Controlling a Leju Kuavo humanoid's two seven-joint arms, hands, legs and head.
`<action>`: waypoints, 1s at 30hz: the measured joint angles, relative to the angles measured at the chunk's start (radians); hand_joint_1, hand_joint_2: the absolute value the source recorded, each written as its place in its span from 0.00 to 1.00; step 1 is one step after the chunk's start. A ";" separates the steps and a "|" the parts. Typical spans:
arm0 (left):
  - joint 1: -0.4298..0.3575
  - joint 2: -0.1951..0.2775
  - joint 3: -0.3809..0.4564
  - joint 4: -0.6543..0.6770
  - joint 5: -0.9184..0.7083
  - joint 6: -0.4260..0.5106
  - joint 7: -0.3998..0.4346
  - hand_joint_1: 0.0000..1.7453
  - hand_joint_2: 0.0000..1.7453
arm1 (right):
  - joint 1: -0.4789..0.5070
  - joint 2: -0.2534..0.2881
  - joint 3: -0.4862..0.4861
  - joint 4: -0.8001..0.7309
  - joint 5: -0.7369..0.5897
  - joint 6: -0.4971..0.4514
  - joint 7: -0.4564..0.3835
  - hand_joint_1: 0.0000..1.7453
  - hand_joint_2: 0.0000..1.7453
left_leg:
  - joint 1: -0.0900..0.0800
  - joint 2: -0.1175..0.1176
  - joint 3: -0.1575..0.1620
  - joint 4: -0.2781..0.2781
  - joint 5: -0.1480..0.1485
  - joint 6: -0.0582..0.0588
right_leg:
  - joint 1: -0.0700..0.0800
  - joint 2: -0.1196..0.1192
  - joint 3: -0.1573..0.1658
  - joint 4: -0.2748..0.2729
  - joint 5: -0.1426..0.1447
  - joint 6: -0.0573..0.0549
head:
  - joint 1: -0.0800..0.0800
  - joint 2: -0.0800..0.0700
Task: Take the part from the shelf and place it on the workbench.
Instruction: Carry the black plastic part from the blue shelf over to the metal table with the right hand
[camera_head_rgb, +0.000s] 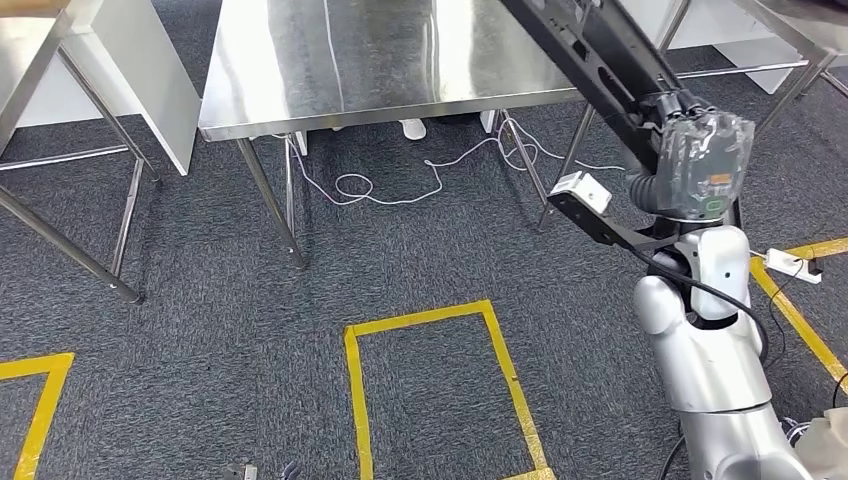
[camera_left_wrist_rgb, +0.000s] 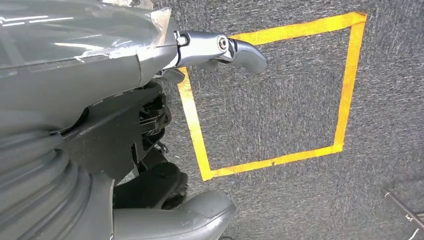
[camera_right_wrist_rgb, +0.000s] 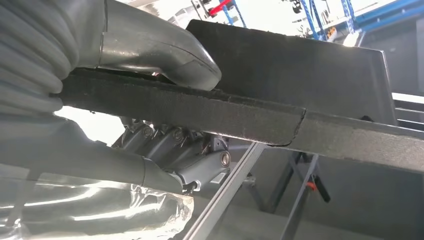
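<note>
Head view, near to far. Yellow tape rectangle (camera_head_rgb: 435, 385) on grey carpet at 6 o'clock. Right arm (camera_head_rgb: 710, 340) rises at 4 o'clock; the right hand (camera_head_rgb: 700, 160), at 2 o'clock, grips the long black part (camera_head_rgb: 600, 55), which slants up toward 12 o'clock, above the floor and beside the steel workbench (camera_head_rgb: 380, 60) at 12 o'clock. Left hand (camera_left_wrist_rgb: 150, 120) hangs over the carpet, holding nothing, fingers apart.

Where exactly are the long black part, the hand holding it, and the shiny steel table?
Black part (camera_head_rgb: 600, 55), head view: middle of its long body.
Right hand (camera_head_rgb: 700, 150), head view: back of the hand, under its plastic cover.
Steel table (camera_head_rgb: 300, 70), head view: bare tabletop.
</note>
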 joint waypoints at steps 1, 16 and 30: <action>0.000 0.001 -0.003 0.000 -0.004 -0.004 -0.003 0.00 1.00 | -0.008 -0.010 -0.002 0.000 -0.005 -0.001 -0.002 1.00 1.00 | -0.001 -0.001 0.001 0.003 -0.004 -0.004 | -0.002 0.000 0.029 -0.071 0.032 0.008 | 0.001 0.000; -0.013 0.013 -0.037 -0.007 -0.027 -0.043 -0.027 0.00 1.00 | -0.027 -0.038 -0.003 -0.015 -0.032 -0.009 0.006 1.00 1.00 | 0.005 0.017 -0.095 0.171 -0.049 -0.032 | 0.000 0.005 0.105 -0.187 0.068 -0.039 | -0.009 0.000; -0.025 0.018 -0.039 -0.010 -0.030 -0.043 -0.022 0.00 1.00 | 0.009 -0.029 -0.003 -0.017 -0.028 -0.023 0.002 1.00 1.00 | -0.004 0.013 0.009 -0.015 0.002 0.008 | -0.005 0.003 -0.020 0.023 0.001 -0.002 | -0.005 0.000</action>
